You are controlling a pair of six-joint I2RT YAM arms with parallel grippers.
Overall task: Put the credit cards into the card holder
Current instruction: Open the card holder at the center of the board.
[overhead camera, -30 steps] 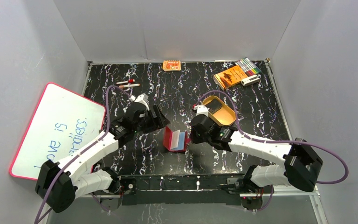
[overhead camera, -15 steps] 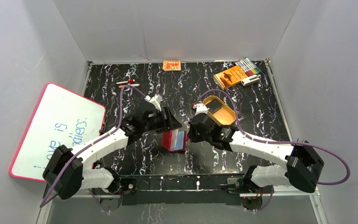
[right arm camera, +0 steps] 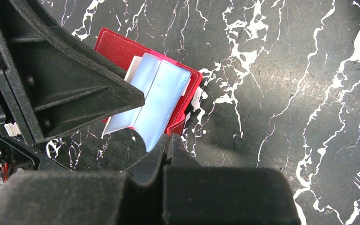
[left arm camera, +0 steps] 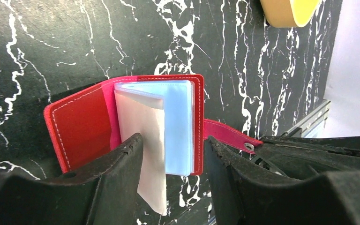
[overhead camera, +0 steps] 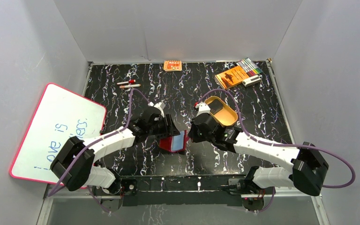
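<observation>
At 9 o'clock a whiteboard point(overhead camera: 51, 131) sits beside the table point(overhead camera: 262, 112). The left claw point(left arm camera: 173, 139) hangs over the open wallet point(left arm camera: 79, 124), jaws half apart and straddling its clear sleeves point(left arm camera: 178, 122). One finger point(left arm camera: 131, 150) touches a pale sleeve, and nothing is clamped. The wallet lies near the table's middle, toward 6 o'clock. The right claw point(right arm camera: 168, 143) is closed tight at the wallet's snap tab point(left arm camera: 225, 136); whether it pinches the tab I cannot tell. At the wallet's 1 o'clock a dark card point(overhead camera: 225, 111) lies in a tan tray point(overhead camera: 209, 100).
</observation>
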